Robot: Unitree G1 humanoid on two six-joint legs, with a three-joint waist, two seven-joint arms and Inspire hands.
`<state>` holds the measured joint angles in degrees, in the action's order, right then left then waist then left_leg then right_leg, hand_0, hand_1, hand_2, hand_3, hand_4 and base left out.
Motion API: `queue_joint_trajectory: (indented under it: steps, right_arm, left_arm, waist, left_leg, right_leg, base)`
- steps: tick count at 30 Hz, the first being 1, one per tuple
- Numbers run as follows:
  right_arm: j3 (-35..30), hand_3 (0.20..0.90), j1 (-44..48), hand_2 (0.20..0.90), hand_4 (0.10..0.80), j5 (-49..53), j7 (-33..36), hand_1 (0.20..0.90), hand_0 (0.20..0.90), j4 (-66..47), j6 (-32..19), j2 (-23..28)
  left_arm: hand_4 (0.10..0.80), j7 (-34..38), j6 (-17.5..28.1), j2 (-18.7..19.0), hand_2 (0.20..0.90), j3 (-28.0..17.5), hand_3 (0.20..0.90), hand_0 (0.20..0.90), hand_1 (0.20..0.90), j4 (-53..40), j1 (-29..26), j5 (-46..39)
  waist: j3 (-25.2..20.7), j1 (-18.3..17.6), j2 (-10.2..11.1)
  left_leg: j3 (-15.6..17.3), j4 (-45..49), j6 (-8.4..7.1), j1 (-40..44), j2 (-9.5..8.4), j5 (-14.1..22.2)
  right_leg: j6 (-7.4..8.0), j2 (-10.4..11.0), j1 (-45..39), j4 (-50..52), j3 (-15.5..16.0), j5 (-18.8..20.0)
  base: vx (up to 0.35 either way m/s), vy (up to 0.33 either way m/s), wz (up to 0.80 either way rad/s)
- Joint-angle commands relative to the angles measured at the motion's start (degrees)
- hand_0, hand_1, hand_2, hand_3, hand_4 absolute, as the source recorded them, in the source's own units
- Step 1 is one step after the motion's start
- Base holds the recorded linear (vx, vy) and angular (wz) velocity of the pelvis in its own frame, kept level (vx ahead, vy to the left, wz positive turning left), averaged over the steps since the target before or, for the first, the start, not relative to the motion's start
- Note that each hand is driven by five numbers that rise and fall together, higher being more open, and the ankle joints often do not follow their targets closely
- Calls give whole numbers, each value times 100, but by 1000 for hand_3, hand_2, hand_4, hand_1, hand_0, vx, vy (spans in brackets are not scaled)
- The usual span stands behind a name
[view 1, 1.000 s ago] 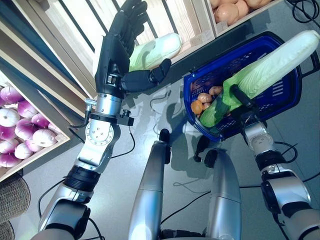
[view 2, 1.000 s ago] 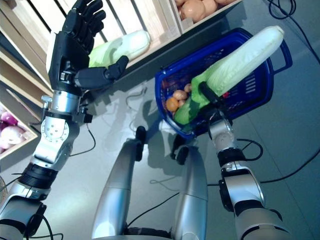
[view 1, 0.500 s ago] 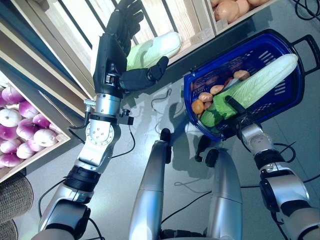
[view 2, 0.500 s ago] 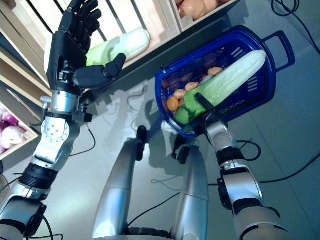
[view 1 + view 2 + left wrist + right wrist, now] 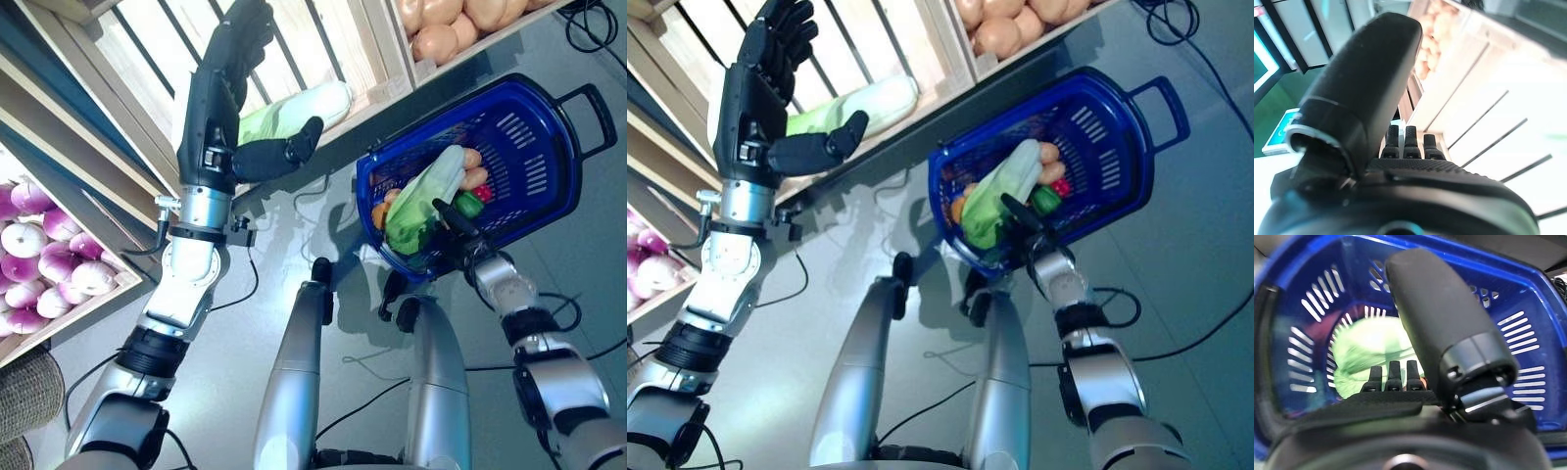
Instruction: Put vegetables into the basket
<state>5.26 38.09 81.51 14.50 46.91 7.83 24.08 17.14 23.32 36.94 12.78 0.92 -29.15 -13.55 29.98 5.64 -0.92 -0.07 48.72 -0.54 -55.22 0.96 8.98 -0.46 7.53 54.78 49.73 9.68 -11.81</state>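
Observation:
The blue basket (image 5: 537, 171) stands on the floor in front of the wooden stand. A long pale green cabbage (image 5: 421, 191) lies in it, on orange round vegetables, a red one and a green one. My right hand (image 5: 460, 240) is at the basket's near rim, just beside the cabbage's leafy end, open and empty. In the right wrist view its straight fingers (image 5: 1391, 377) point at the cabbage (image 5: 1376, 345). My left hand (image 5: 211, 117) is raised and open against the stand. Its thumb is well above a second pale green cabbage (image 5: 294, 110) on the low shelf.
The slatted wooden stand (image 5: 127, 59) runs along the far and left sides, with crates at several levels. A wicker basket (image 5: 29, 392) stands at the lower left. Black cables (image 5: 598, 20) lie on the grey floor beyond the blue basket.
My right hand has lowered the long cabbage from above the rim into the basket and let go of it. My left hand has stayed raised by the stand.

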Motion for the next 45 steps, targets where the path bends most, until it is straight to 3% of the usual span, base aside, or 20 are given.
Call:
queue_joint_trajectory:
  steps: [1, 4, 9, 14, 20, 25, 32, 38, 45]
  right_arm:
    - [-186, 900, -459, 900, 800, 120, -633, 900, 900, -1309, -730, 92]
    - [-118, 900, -960, 900, 800, -159, -702, 900, 900, -1889, -900, -102]
    - [65, 900, -2544, 900, 800, -458, -1219, 900, 900, -2669, -926, -470]
    - [236, 900, -3213, 900, 800, -531, -1418, 900, 900, -2844, -778, -501]
    - [350, 900, -3515, 900, 800, -686, -1529, 900, 900, -3128, -802, -248]
    - [390, 900, -3469, 900, 800, -799, -1610, 900, 900, -3102, -979, -112]
    - [409, 900, -3306, 900, 800, -864, -1512, 900, 900, -3190, -917, 73]
    - [431, 900, -3250, 900, 800, -832, -1441, 900, 900, -3262, -869, 232]
    - [459, 900, -3199, 900, 800, -807, -1404, 900, 900, -3321, -825, 344]
  left_arm:
    - [800, 709, 297, 290, 900, -730, 900, 900, 900, -914, -196, 882]
    - [800, 1049, 99, 407, 900, -827, 900, 900, 900, -801, -85, 1300]
    - [800, 1902, -430, 582, 900, -1272, 900, 900, 900, -653, 537, 2273]
    - [800, 1957, -1104, 798, 900, -1323, 900, 900, 900, -314, 717, 2489]
    - [800, 1111, -1961, 1389, 900, -965, 900, 900, 900, 301, 598, 2420]
    - [800, 870, -1996, 1567, 900, -771, 900, 900, 900, 741, 390, 1877]
    - [800, -318, -2328, 1760, 900, -263, 900, 900, 900, 1294, -67, 1529]
    - [800, -538, -2406, 1927, 900, -13, 900, 900, 900, 1653, -212, 1072]
    - [800, -901, -2723, 2066, 900, 261, 900, 900, 900, 2068, -406, 1176]
  waist:
    - [-19, -130, -90]
    - [-19, -230, -55]
    - [-19, -432, -67]
    - [-19, -554, -67]
    - [-19, -765, -36]
    - [-19, -821, -32]
    - [-19, -905, -30]
    - [-19, -944, -46]
    - [-19, -1002, -36]
  left_leg:
    - [449, -845, 62, 628, -132, -160]
    - [489, -979, 22, 786, -99, -204]
    - [556, -1157, -10, 1098, -81, -255]
    - [575, -1179, -42, 1299, -54, -108]
    - [673, -1184, -30, 1234, 58, -155]
    - [736, -1229, -8, 1239, 125, -191]
    - [801, -1190, 39, 1174, 208, -200]
    - [829, -1217, 67, 1129, 230, -221]
    - [873, -1219, 78, 1058, 280, -236]
  right_leg:
    - [120, -171, -764, -811, -94, 632]
    - [130, -194, -926, -980, -131, 636]
    - [130, -212, -1303, -1281, -193, 585]
    - [157, -195, -1512, -1342, -235, 412]
    - [123, -210, -1452, -1423, -288, 425]
    - [114, -201, -1450, -1470, -283, 446]
    - [88, -188, -1356, -1397, -276, 441]
    - [91, -173, -1294, -1446, -293, 489]
    - [102, -161, -1198, -1480, -314, 543]
  base:
    - [18, -32, -3]
    - [22, -11, -2]
    - [52, 16, -13]
    - [45, 24, -5]
    - [-9, 25, -5]
    - [-10, 29, -5]
    - [-3, 24, -1]
    - [-3, 33, -6]
    - [-11, 31, -1]
